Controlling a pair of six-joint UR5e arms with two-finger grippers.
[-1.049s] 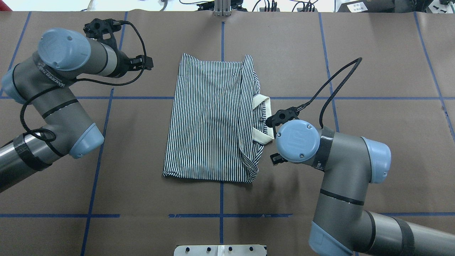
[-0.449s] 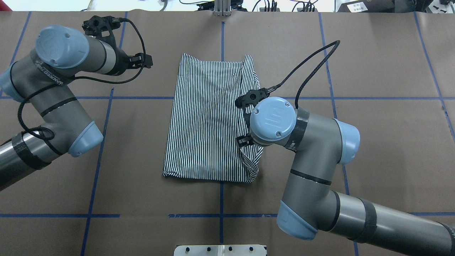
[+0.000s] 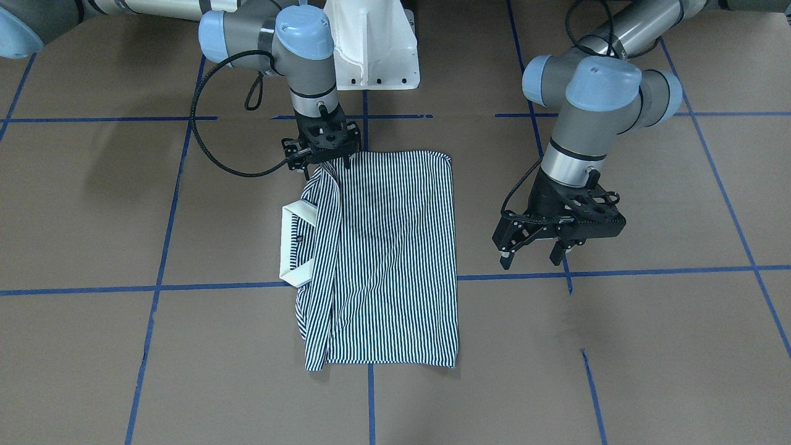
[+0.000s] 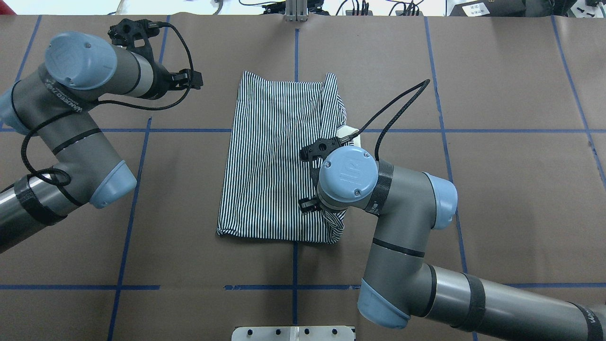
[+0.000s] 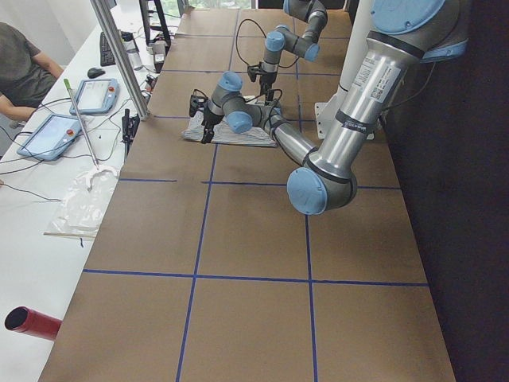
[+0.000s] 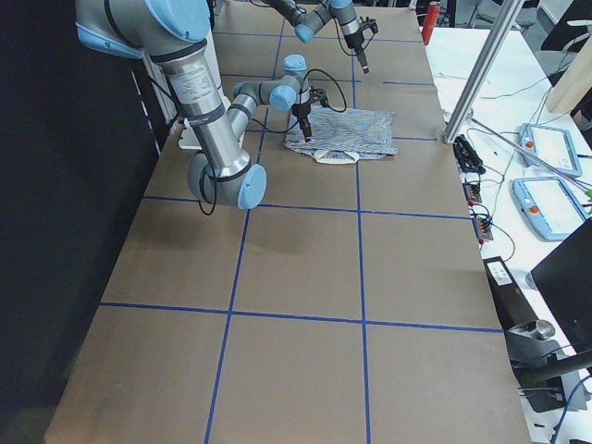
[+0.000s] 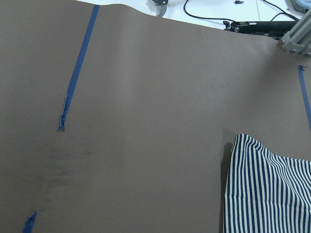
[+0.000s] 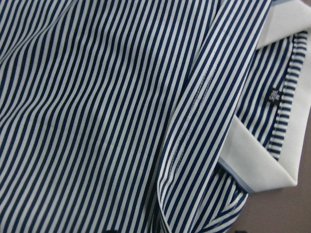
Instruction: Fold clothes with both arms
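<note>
Likely limp, light and best pinched at corners, the polo shirt is lying part-folded on the worktop; the left gripper is hovering beside it, fingers spread, while the right gripper is sitting over a corner, and I cannot tell its fingers' state.

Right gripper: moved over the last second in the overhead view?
Yes. The right gripper shifted toward that view's left, from beside the white collar to over the striped shirt, closer to the middle blue tape line.

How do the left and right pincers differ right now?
The left pincer hangs open over the table beside the shirt; the right pincer is down at the shirt's edge nearest the robot, jaw state unclear. The left pincer is tilted; the right points straight down. Both are black.
</note>
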